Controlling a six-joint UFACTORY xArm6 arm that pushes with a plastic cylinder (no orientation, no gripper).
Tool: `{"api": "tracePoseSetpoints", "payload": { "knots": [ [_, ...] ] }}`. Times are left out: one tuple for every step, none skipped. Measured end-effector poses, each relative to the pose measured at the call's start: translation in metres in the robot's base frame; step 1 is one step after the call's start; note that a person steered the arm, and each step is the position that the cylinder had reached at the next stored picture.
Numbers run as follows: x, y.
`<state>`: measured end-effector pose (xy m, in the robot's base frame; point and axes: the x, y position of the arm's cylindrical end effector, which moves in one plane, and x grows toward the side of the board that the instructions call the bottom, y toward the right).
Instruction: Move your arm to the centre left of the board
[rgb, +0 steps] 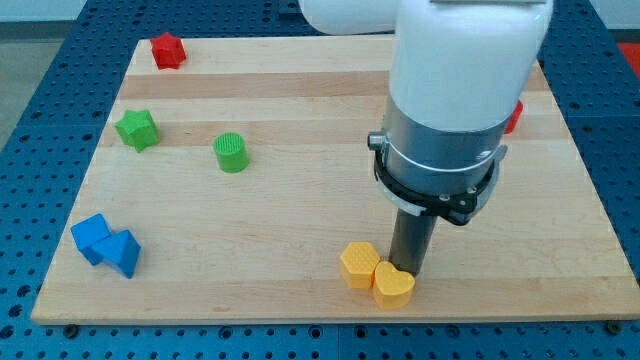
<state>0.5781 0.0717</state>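
My dark rod comes down from the large white and grey arm at the view's right of centre. My tip (408, 270) touches the board just behind a yellow heart block (394, 287), which sits against a yellow hexagonal block (358, 265) near the view's bottom edge. The wooden board (300, 130) fills most of the view. Its centre left area lies far to the left of my tip.
A red star block (168, 50) is at the top left. A green star block (137, 129) and a green cylinder (231, 153) are at the left. Two blue blocks (105, 244) sit at the bottom left. A red block (513, 118) peeks from behind the arm.
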Motion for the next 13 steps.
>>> {"api": "tracePoseSetpoints", "payload": {
  "knots": [
    [-0.011,0.043],
    [-0.026,0.095],
    [-0.094,0.130],
    [-0.116,0.132],
    [-0.116,0.129],
    [-0.116,0.125],
    [-0.116,0.110],
    [-0.114,0.063],
    [-0.113,0.017],
    [-0.091,-0.049],
    [-0.076,-0.118],
    [-0.077,-0.188],
    [-0.095,-0.272]
  ]
}}
